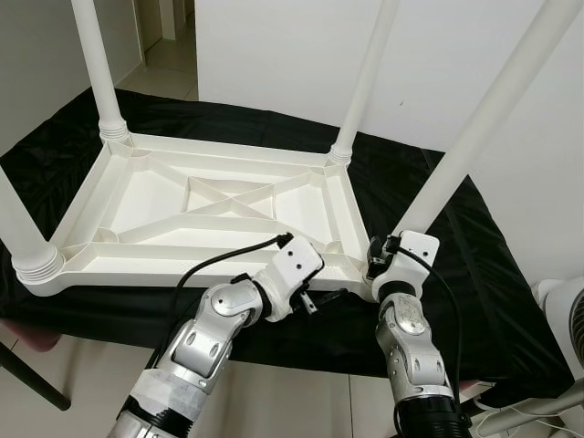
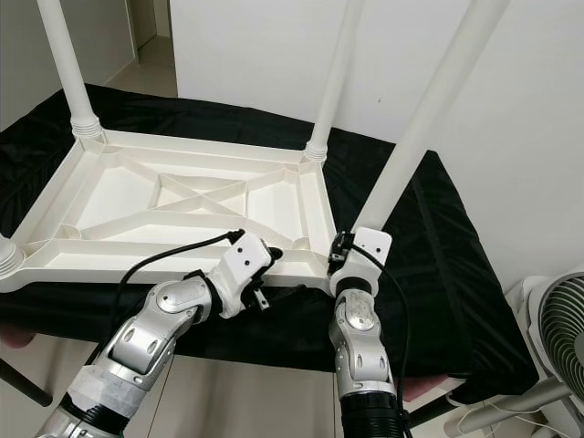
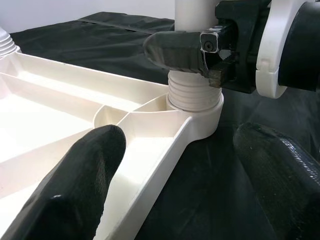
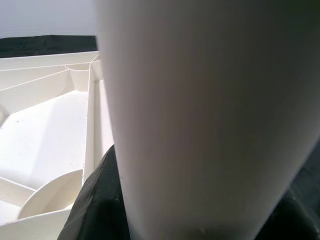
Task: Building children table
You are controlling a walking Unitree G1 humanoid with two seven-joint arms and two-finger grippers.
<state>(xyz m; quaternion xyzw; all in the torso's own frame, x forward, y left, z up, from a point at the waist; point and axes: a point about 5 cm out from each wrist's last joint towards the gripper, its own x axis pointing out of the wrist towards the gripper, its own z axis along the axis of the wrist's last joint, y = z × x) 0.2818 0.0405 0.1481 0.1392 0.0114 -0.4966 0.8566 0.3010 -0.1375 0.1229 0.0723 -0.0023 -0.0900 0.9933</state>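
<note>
White walls, tiled floor, a fan [image 2: 557, 338] at your right. A black cloth [image 1: 456, 274] covers the surface, and on it the white plastic tabletop [image 1: 219, 214] lies upside down, ribbed underside up, so the leg sockets face you.

Four legs stand in the corners. The near-right leg [image 1: 474, 128] rises from its threaded collar [image 3: 192, 92] at the corner closest to you.

Your right tool [image 1: 379, 258] is closed round that leg just above the collar; the left wrist view shows one black finger [image 3: 175, 50] lying across the post. Judged purpose: steadying or turning the leg into its socket.

Your left tool [image 1: 324, 297] hovers just beside the same corner, above the cloth at the tabletop's near edge. Its fingers [image 3: 75, 185] are spread wide and hold nothing; one sits over the rim, the other over cloth.

The thread is partly hidden by the tool, so whether the leg is fully seated cannot be told.

Judgement: late stage, last leg being fixed.
</note>
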